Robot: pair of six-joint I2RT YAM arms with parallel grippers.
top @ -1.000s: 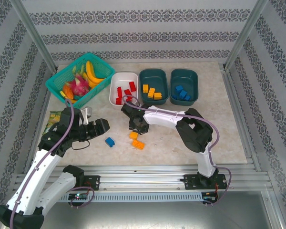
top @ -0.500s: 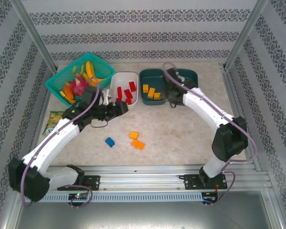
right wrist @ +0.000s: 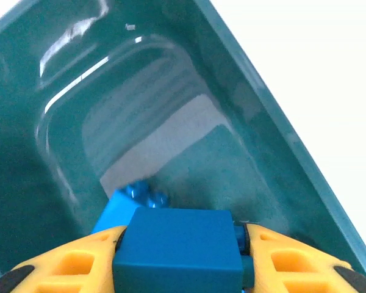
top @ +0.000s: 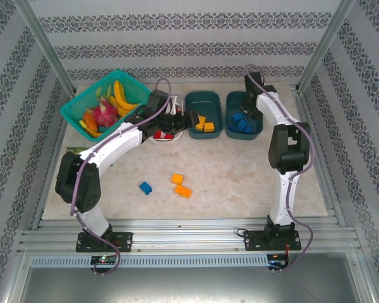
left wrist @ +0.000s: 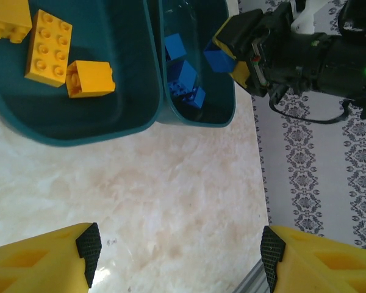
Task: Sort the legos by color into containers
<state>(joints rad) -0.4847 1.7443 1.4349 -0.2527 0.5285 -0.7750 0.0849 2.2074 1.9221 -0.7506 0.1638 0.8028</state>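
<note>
Step in hand, seemingly: dropping the blue brick (right wrist: 177, 238) into the right-hand dark teal tub (top: 244, 136). Best done by centring the right gripper (right wrist: 180, 259) over that tub's floor, clear of its walls, then parting the jaws to land it beside the blue ones (left wrist: 183, 76) already inside, without a bounce over the rim. Jaws clamped tight on that brick, directly above the tub. Wide apart and empty, the left gripper (left wrist: 180, 247), hovering left of the tub, beyond the orange-brick tub (top: 205, 101) just beside it.

From above: three loose bricks, a blue one (top: 145, 187) and an orange pair (top: 183, 190), well apart from the tub. From the left wrist: the clamped brick side-on, above the tub's rim. From the right wrist: the tub's floor beneath it, with a blue brick there.
</note>
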